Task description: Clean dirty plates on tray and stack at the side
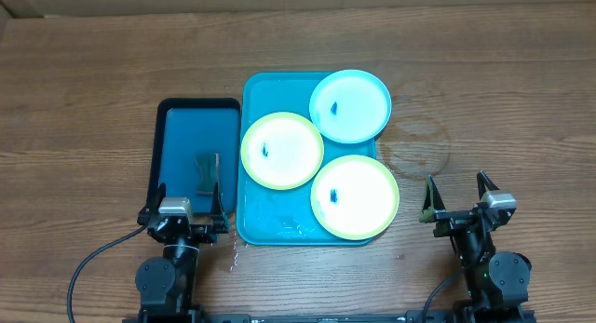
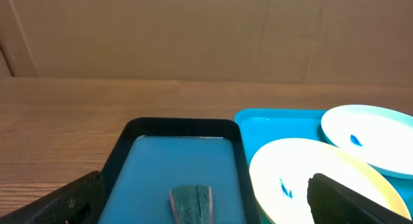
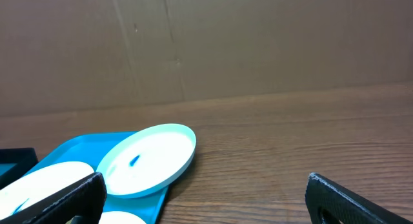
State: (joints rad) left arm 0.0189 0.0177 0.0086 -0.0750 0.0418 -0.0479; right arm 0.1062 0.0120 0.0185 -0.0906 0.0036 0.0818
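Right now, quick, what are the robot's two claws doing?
Left gripper: open, holding nothing.
Right gripper: open, holding nothing.

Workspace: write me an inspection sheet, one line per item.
Surface: wooden table; faint ring mark right of the trays.
Job's things: turquoise tray holds the light blue plate, the middle yellow-green plate and the near yellow-green plate. Each has a small blue smear, and none is stacked at the side yet.
Clutter: dark blue tray left of the turquoise one, with a small grey-green pad on it.
End effectors: left end effector open and empty at the dark blue tray's near edge; right end effector open and empty over bare table.
Cables: black cable loops beside the left arm's base.
Surroundings: cardboard wall behind the table.
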